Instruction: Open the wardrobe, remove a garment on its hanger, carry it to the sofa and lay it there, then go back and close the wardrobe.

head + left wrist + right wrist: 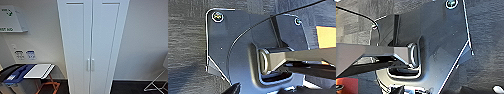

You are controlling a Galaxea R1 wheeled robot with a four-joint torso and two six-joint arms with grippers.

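Wardrobe [92, 37] was dead ahead in the head view, so here's how I read it, closest stuff first; down at the wrists both cameras looked past the robot's own dark plate and jointed bar at dark carpet, and honestly I couldn't tell whether either claw was spread or pressed together, the fingers just weren't readable; so no claim from me on that. Moving out, low on the left sat a bin with a blue lid [15, 73] and a white lid [38, 70] beside it, something orange-framed under that; off to the right a thin white chair frame [156, 85] stood on the floor, well apart from the wardrobe. Then the wardrobe itself, tall and white against the wall, both panelled doors closed with the seam running down the middle; the two small vertical handles [90, 65] sat side by side at mid-height, just either side of that seam. Garment and hanger weren't visible, presumably behind the doors. My guess is the step was opening it; doing it well would mean squaring up, taking one handle without fouling its neighbour, and pulling along the door's swing rather than straight back.
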